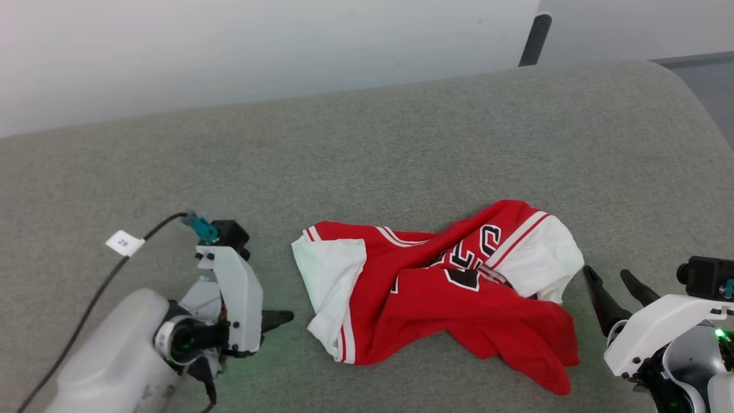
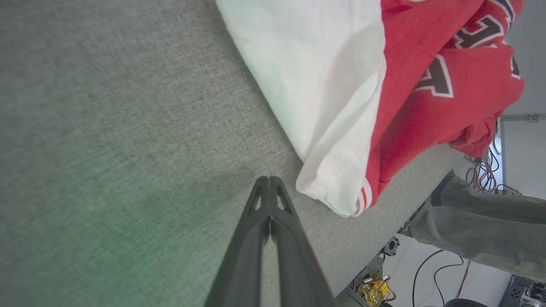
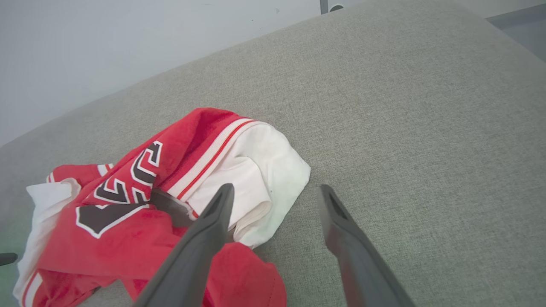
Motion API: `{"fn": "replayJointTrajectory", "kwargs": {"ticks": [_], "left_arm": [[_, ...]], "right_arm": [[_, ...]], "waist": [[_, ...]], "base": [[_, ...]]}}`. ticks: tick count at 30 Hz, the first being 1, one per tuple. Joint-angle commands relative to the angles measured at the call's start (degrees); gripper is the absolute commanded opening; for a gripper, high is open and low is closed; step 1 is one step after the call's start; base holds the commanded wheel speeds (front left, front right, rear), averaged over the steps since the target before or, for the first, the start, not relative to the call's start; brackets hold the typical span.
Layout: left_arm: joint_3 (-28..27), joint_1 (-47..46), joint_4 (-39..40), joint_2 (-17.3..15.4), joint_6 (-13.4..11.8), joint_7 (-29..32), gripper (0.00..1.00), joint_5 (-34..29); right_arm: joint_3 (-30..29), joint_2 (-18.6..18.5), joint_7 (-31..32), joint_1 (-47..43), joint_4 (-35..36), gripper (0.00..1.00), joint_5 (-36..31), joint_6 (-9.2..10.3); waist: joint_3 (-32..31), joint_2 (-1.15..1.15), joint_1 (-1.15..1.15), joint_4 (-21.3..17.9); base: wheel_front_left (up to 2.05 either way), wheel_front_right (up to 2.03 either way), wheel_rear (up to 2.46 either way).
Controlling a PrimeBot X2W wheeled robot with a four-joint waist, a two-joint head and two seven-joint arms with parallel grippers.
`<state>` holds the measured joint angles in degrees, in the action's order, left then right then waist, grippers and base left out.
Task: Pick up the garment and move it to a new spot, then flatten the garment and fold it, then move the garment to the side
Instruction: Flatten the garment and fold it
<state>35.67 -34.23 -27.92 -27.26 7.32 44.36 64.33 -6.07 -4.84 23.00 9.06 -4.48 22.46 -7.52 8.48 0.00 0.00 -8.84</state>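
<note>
Jersey (image 1: pixel 436 287), red and white, lies crumpled on the grey cushion (image 1: pixel 401 143) between my two grippers. My left gripper (image 2: pixel 269 184) is pinched fully closed with nothing in it, its tips near the white hem at that end but apart from it. My right gripper (image 3: pixel 276 189) is spread wide and empty, just beside the white panel at the other end.

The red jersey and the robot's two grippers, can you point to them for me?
jersey (image 1: pixel 436 298), head view, on its red middle.
left gripper (image 2: pixel 269 183), left wrist view, on its shut fingertips.
right gripper (image 3: pixel 276 189), right wrist view, in the gap between its open fingertips.
</note>
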Motion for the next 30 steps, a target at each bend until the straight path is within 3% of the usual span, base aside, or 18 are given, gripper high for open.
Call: {"fn": "replayJointTrajectory", "kwargs": {"ticks": [1, 9, 10, 11, 12, 14, 30], "left_arm": [[-0.17, -0.60, 0.17, -0.28, 0.26, 0.16, 0.00, 0.40], [-1.67, -1.10, 2.50, -0.79, 0.25, -0.57, 0.00, 2.07], [-1.41, -1.32, 3.04, -0.69, 0.25, -0.43, 0.30, 2.01], [-1.18, -1.50, 3.53, -0.59, 0.26, -0.22, 0.71, 1.99], [-1.03, -1.58, 3.87, -0.42, 0.26, 0.05, 0.96, 2.24], [-0.75, -2.14, 4.74, -0.02, 0.26, 0.36, 1.00, 2.33], [1.99, -4.28, 7.40, 0.39, 0.27, 1.44, 1.00, 1.77]], "right_arm": [[-0.08, -0.05, -0.15, 0.49, -0.07, 1.00, -0.27, 0.06], [-0.04, 0.21, 0.35, 0.24, -0.03, 1.00, -0.35, 0.06], [0.00, 0.26, 0.43, 0.31, 0.01, 1.00, -0.23, 0.06], [0.04, 0.27, 0.42, 0.41, 0.04, 1.00, -0.13, 0.06], [0.09, 0.28, 0.49, 0.57, 0.08, 1.00, -0.07, 0.06], [0.20, 0.30, 0.53, 1.04, 0.27, 1.00, -0.13, 0.06], [0.20, 0.84, 0.04, 0.84, 1.44, 1.00, -0.26, 0.06]], "waist": [[-0.20, 0.00, 0.00, 0.32], [-0.69, 0.00, 0.00, 1.75], [-0.64, 0.00, 0.00, 1.86], [-0.56, 0.00, 0.00, 1.92], [-0.46, 0.00, 0.00, 1.92], [-0.13, 0.00, 0.00, 1.75], [2.34, 0.00, 0.00, -3.20]], "base": [[0.00, 0.00, 0.00], [0.00, 0.00, 0.00], [0.00, 0.00, 0.00], [0.00, 0.00, 0.00], [0.00, 0.00, 0.00], [0.00, 0.00, 0.00], [0.00, 0.00, 0.00]]}}
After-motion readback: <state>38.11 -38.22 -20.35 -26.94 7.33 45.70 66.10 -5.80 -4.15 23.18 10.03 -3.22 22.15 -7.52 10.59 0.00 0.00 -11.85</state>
